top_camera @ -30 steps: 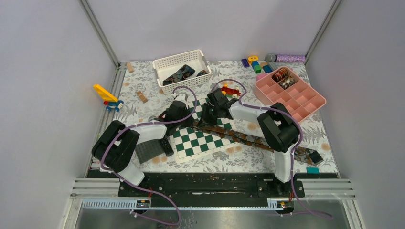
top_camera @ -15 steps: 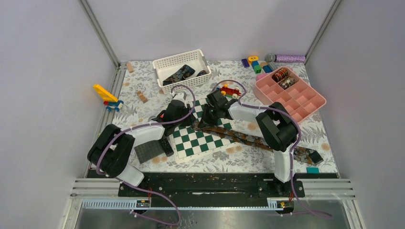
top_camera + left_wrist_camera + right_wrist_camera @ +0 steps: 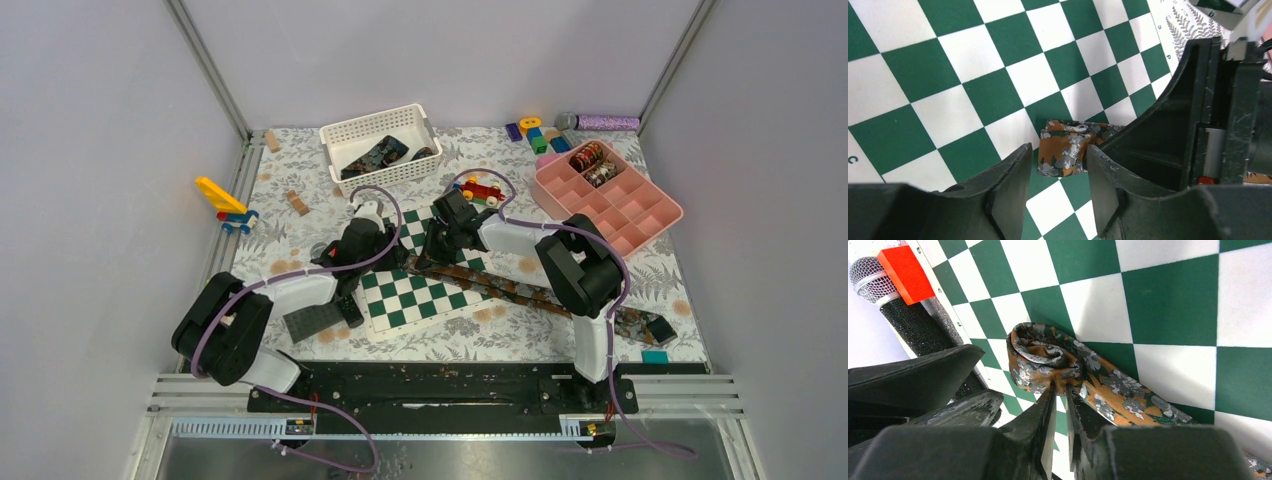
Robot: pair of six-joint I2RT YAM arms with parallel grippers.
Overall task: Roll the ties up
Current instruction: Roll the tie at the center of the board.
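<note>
Green-and-white checked board (image 3: 420, 295), flat and smooth. Across it, long rust-orange tie (image 3: 1118, 395), woven with a grey floral pattern, one end rolled into a loose spiral. Right gripper (image 3: 1060, 390) nearly closed, pinching fabric at the spiral's edge. Left gripper (image 3: 1058, 162) partly spread, matte black fingers (image 3: 1008, 190) flanking the roll, close on both sides.

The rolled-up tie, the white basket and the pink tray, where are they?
rolled-up tie (image 3: 1048, 356): right wrist view, coil's middle.
white basket (image 3: 390, 172): top view, front wall.
pink tray (image 3: 628, 208): top view, an empty compartment.
</note>
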